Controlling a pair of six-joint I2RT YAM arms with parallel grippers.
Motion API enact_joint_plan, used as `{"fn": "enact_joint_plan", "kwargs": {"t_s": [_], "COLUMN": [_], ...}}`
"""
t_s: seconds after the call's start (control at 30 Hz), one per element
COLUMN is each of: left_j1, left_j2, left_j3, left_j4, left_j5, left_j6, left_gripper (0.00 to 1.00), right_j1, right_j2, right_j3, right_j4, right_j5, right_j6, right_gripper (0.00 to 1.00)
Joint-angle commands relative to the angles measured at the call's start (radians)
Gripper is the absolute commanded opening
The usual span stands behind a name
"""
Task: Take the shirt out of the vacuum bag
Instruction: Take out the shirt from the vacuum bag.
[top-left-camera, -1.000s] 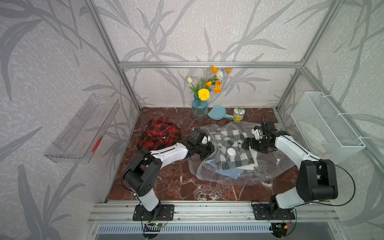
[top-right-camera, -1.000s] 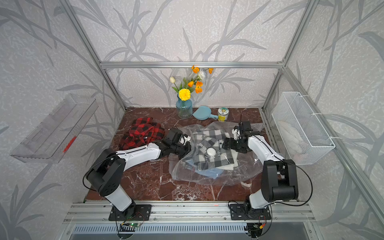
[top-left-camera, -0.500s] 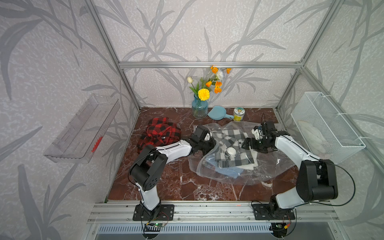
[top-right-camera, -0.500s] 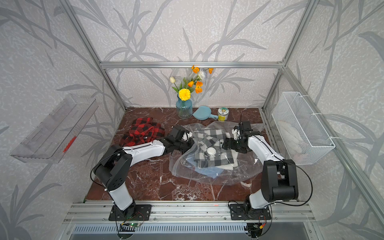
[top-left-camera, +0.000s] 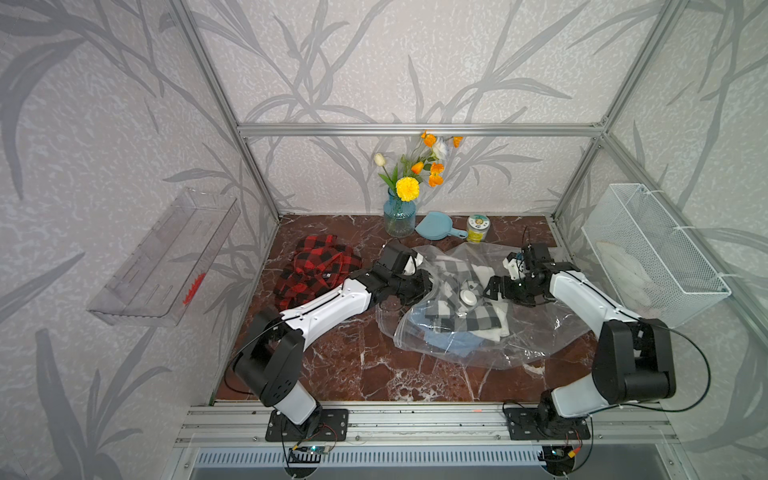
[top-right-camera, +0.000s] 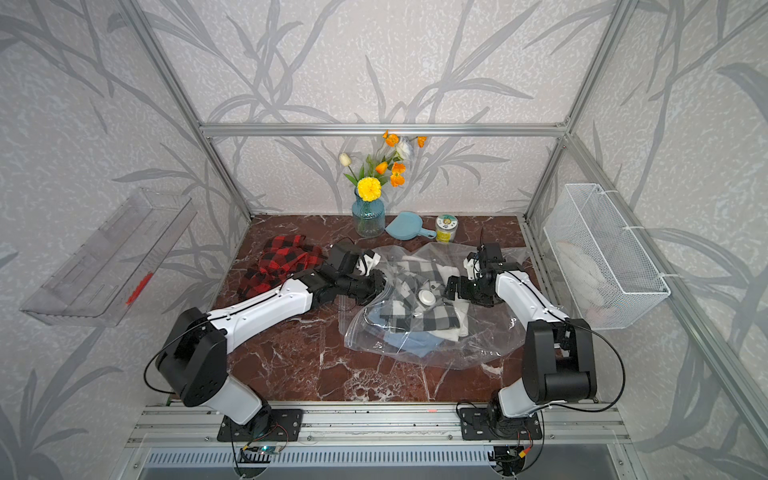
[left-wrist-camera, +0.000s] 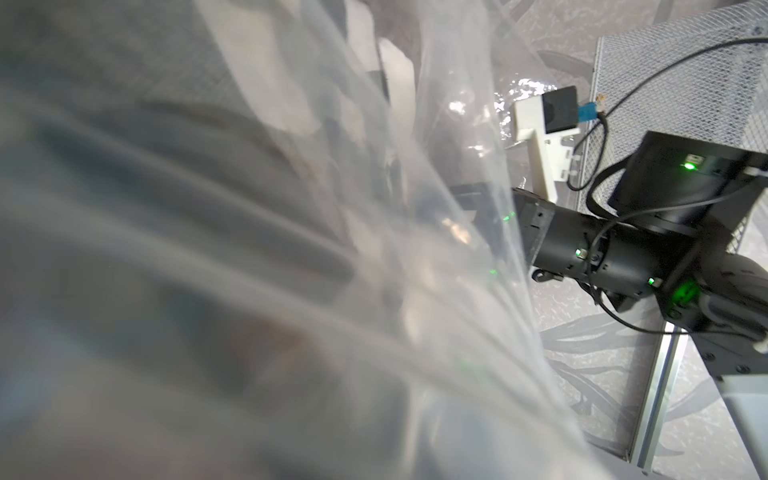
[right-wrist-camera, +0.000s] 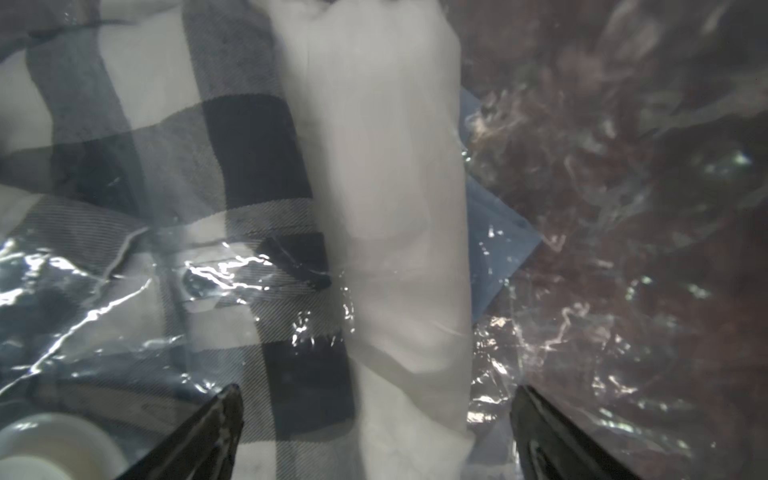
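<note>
The vacuum bag (top-left-camera: 540, 328) (top-right-camera: 490, 332) lies crumpled, clear and crinkly, right of the table's middle. Through it shows a black-and-white checked shirt (top-left-camera: 465, 316) (top-right-camera: 432, 318) (right-wrist-camera: 166, 145) on white and blue cloth, under the round white valve (top-left-camera: 468, 296) (top-right-camera: 427, 297). My left gripper (top-left-camera: 422, 282) (top-right-camera: 376, 282) is shut on the bag's left edge; stretched plastic (left-wrist-camera: 291, 249) fills the left wrist view and hides the fingers. My right gripper (top-left-camera: 492, 287) (top-right-camera: 451, 286) (right-wrist-camera: 376, 415) stands open on the bag's right part, straddling white cloth under the film.
A red-and-black checked garment (top-left-camera: 320, 270) lies outside the bag at the left. A flower vase (top-left-camera: 399, 216), a blue dish (top-left-camera: 434, 226) and a small jar (top-left-camera: 478, 228) stand at the back. A wire basket (top-left-camera: 648, 249) hangs on the right wall, a clear tray (top-left-camera: 166, 257) on the left.
My left gripper has closed on the bag's left edge and risen a little; that edge now bunches up at the fingers. The right arm has not moved.
</note>
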Motion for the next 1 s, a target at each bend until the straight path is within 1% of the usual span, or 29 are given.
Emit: {"fn": "enact_joint_plan", "kwargs": {"t_s": [0.0,0.13,0.27,0.4,0.5,0.63,0.7,0.8,0.87,0.9,0.97], "left_j1": [0.033,0.072,0.089,0.121,0.146,0.155,0.157,0.159,0.160,0.159,0.160], "left_j2": [-0.064,-0.079,-0.067,-0.086,-0.094,-0.122,-0.143,-0.153,-0.144,-0.141,-0.131], "left_j3": [-0.024,-0.102,-0.146,-0.205,-0.255,-0.286,-0.291,-0.286,-0.280,-0.280,-0.284], "left_j4": [-0.021,0.004,0.006,-0.017,-0.001,-0.008,-0.016,-0.021,-0.014,-0.010,0.001], "left_j5": [0.011,0.029,0.039,0.022,0.024,0.029,0.026,0.031,0.035,0.034,0.035], "left_j6": [0.039,0.027,0.031,0.048,0.047,0.060,0.064,0.067,0.064,0.063,0.061], "left_gripper": [0.00,0.00,0.00,0.03,0.04,0.04,0.05,0.05,0.05,0.05,0.04], "right_j1": [-0.003,-0.003,-0.004,-0.003,-0.003,-0.004,-0.003,-0.002,0.027,0.051,0.110], "right_j2": [0.005,0.011,0.012,0.010,0.011,0.001,0.001,-0.010,-0.018,-0.011,0.017], "right_j3": [-0.005,-0.007,-0.007,-0.006,-0.004,-0.001,0.004,0.003,-0.010,-0.002,0.035], "right_j4": [-0.006,-0.002,-0.002,-0.006,-0.002,0.019,0.032,0.090,0.164,0.174,0.141], "right_j5": [0.000,-0.003,0.000,0.002,-0.008,-0.058,-0.116,-0.264,-0.350,-0.356,-0.292], "right_j6": [-0.004,-0.003,0.000,-0.001,0.004,0.018,0.027,0.063,0.119,0.127,0.126], "right_gripper": [0.99,0.99,0.99,0.99,0.99,0.99,0.98,0.80,0.59,0.53,0.35]}}
